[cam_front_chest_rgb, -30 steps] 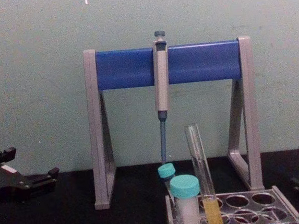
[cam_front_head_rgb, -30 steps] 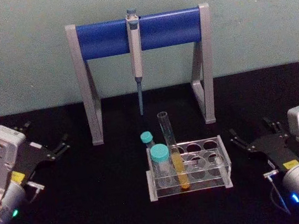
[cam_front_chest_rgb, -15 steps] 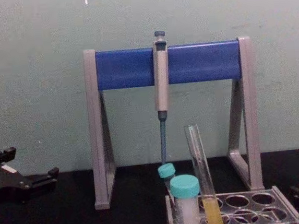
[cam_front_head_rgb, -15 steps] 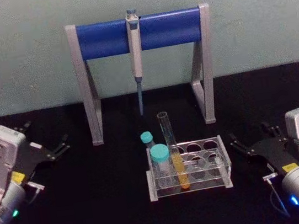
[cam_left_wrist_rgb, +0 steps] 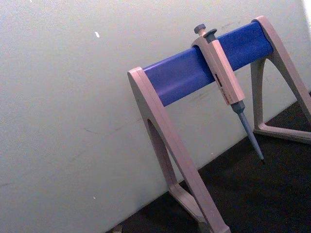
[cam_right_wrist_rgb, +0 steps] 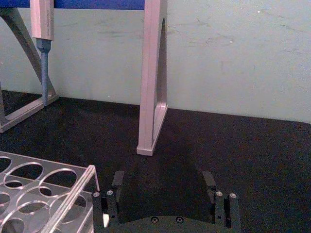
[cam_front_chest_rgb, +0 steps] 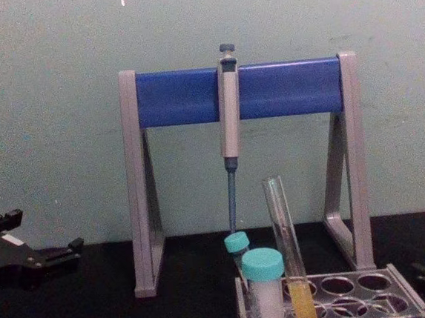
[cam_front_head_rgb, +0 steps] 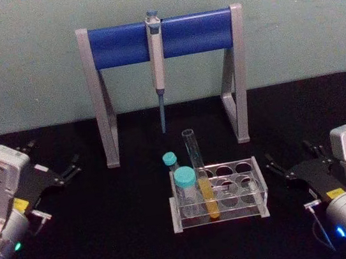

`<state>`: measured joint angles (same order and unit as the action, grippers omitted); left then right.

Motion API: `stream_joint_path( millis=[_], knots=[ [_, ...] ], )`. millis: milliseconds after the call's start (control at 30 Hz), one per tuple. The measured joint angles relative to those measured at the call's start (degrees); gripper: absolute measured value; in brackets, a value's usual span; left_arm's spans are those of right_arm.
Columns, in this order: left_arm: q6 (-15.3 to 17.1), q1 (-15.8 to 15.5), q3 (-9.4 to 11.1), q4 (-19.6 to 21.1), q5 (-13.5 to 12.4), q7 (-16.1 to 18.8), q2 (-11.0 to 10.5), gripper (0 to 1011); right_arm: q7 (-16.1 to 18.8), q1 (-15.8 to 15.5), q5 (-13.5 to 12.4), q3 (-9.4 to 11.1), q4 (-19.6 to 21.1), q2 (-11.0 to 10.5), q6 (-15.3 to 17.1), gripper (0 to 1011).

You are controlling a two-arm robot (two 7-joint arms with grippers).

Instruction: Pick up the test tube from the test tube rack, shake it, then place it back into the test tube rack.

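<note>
The test tube (cam_front_head_rgb: 200,174) is standing in the rack (cam_front_head_rgb: 252,208) in the middle of the black table (cam_front_head_rgb: 130,238), leaning a little to the left at its top, with yellow-orange liquid sitting in its lower part. It is occupying a front hole, just to the right of two short teal-capped tubes (cam_front_head_rgb: 186,189). The right gripper (cam_front_head_rgb: 293,161) is resting on the table to the right of the rack, near it but apart from it, its fingers (cam_right_wrist_rgb: 118,179) spread wide and holding nothing, pointing past the rack's right end. The left gripper (cam_front_head_rgb: 56,168) is lying well off to the left side of the table, also gaping open and empty. Behind the rack a grey pipette (cam_front_head_rgb: 157,61) is hanging from the blue bar of a stand (cam_front_head_rgb: 122,44), its tip well above the table.
</note>
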<state>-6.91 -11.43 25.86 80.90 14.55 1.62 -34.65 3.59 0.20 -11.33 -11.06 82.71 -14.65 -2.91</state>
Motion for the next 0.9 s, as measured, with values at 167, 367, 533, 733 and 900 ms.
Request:
stream_joint_path(
  millis=[167,367,533,733,900],
  knots=[
    [0.0,0.0,0.0,0.0,0.0,0.0,0.0,1001,0.0,0.0,0.0,0.0,0.0,0.0,0.0,1000],
    [0.0,0.0,0.0,0.0,0.0,0.0,0.0,1001,0.0,0.0,-0.1,0.0,0.0,0.0,-0.1,1000],
    [0.0,0.0,0.0,0.0,0.0,0.0,0.0,1001,0.0,0.0,-0.1,0.0,0.1,0.0,-0.1,1000],
    [0.0,0.0,0.0,0.0,0.0,0.0,0.0,1001,-0.1,0.0,-0.1,0.0,0.1,0.0,-0.1,1000],
    [0.0,0.0,0.0,0.0,0.0,0.0,0.0,1001,-0.1,0.0,-0.1,0.0,0.1,0.0,-0.1,1000]
  ],
)
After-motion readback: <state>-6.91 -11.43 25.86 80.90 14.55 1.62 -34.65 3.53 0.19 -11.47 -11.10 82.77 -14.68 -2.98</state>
